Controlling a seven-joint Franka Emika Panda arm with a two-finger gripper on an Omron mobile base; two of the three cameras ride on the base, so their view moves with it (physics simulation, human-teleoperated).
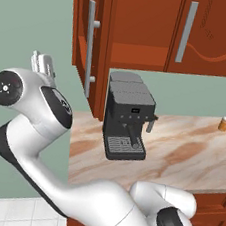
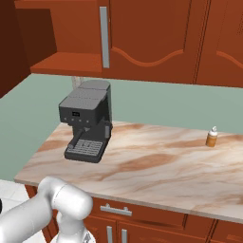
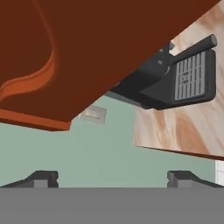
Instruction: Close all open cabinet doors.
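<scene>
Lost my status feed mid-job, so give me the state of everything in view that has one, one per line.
Left cabinet door: open, swung out over the counter's end.
Other cabinet doors: shut.
Open cabinet's shelf: bare.
Gripper: open, holding nothing, close beside the open door's face.
Coffee machine: upright on the counter.
Small bottle: upright, capped.

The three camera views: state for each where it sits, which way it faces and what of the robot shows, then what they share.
Left base view: behind the arm, left side, facing the open cabinet door and coffee machine; white arm at left and across the bottom.
Right base view: behind, right side, facing the counter and small bottle; arm lower left.
Hand view: on the hand, rolled, beside the door's panel; gripper fingertips at bottom, apart.
Shared: all show the coffee machine and counter.
</scene>
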